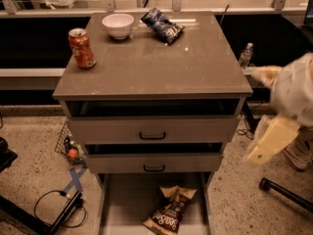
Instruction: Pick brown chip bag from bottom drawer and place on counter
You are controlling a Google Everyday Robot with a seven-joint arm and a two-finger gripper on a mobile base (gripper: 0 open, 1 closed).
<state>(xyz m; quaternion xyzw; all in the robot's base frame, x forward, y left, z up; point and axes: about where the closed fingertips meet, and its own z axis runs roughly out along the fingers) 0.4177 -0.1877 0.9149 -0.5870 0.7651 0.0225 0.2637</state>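
Note:
The brown chip bag [169,210] lies flat on the pale floor of the open bottom drawer [124,204], right of the middle, white script lettering up. The counter [156,65] is the glossy grey-brown top of the cabinet. My gripper [266,143] hangs at the right edge of the camera view, beside the cabinet's right side at the height of the upper drawers. It is blurred, pale and well above and to the right of the bag. It holds nothing that I can see.
On the counter stand an orange soda can [81,48], a white bowl [118,25] and a dark-blue snack bag [162,25]. A water bottle [245,56] stands behind right. Cables [58,207] and a small basket [68,146] lie on the floor at left. A chair leg [286,192] is at right.

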